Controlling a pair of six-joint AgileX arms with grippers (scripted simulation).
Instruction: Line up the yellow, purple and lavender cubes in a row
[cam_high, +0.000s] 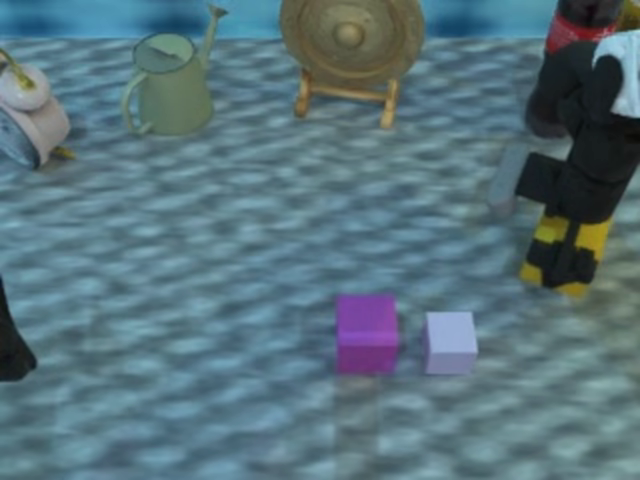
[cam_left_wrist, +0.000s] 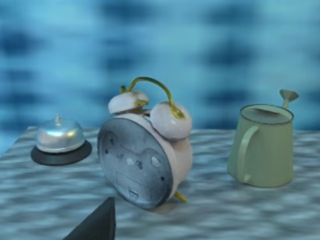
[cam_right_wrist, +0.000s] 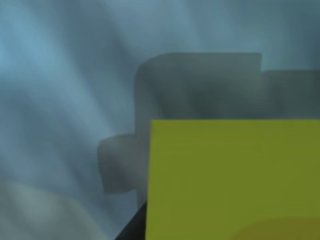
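The purple cube (cam_high: 367, 333) rests on the table a little right of centre near the front, and the smaller lavender cube (cam_high: 449, 343) sits just to its right with a narrow gap between them. My right gripper (cam_high: 565, 262) hangs above the table's right side, behind and to the right of the lavender cube, shut on the yellow cube (cam_high: 594, 236). In the right wrist view the yellow cube (cam_right_wrist: 230, 180) fills the lower part of the view beside one dark finger (cam_right_wrist: 132, 230). My left arm (cam_high: 10, 348) is parked at the left edge.
Along the back stand an alarm clock (cam_high: 28, 110), a green watering can (cam_high: 172, 85) and a round gong on a wooden stand (cam_high: 350, 45). The left wrist view also shows a silver desk bell (cam_left_wrist: 60, 137) next to the alarm clock (cam_left_wrist: 145, 160).
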